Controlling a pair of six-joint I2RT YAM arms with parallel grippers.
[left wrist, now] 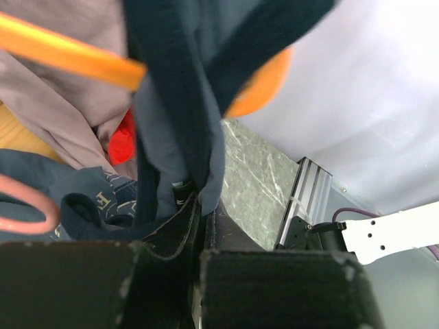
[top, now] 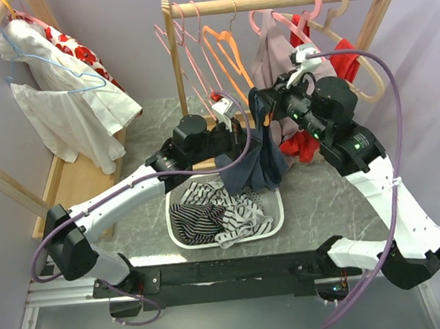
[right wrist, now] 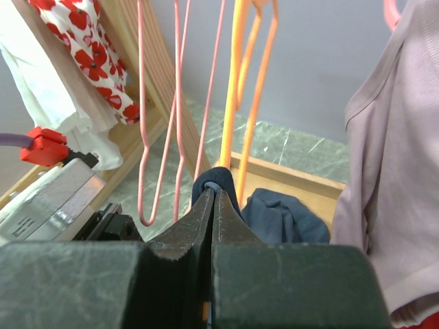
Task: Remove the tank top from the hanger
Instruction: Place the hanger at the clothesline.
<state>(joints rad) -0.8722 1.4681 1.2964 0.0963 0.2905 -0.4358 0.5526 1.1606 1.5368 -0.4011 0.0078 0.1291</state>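
Observation:
A navy tank top (top: 259, 160) hangs in a bunch between my two grippers, above the basket's far edge. Its straps (left wrist: 180, 103) loop over an orange hanger (left wrist: 68, 58), which hangs on the wooden rail (top: 268, 1). My left gripper (top: 237, 144) is shut on a lower fold of the tank top, pinched at its tips (left wrist: 203, 203). My right gripper (top: 267, 109) is shut on a navy strap (right wrist: 224, 178) right beside the orange hanger's arm (right wrist: 230, 103). More navy cloth (right wrist: 282, 218) sags behind the right jaws.
A white basket (top: 170, 214) of striped clothes sits under the tank top. Pink hangers (top: 184, 45), a mauve garment (top: 272, 57) and a red one (top: 343, 59) hang on the same rail. A white garment (top: 63, 108) hangs on the left rack.

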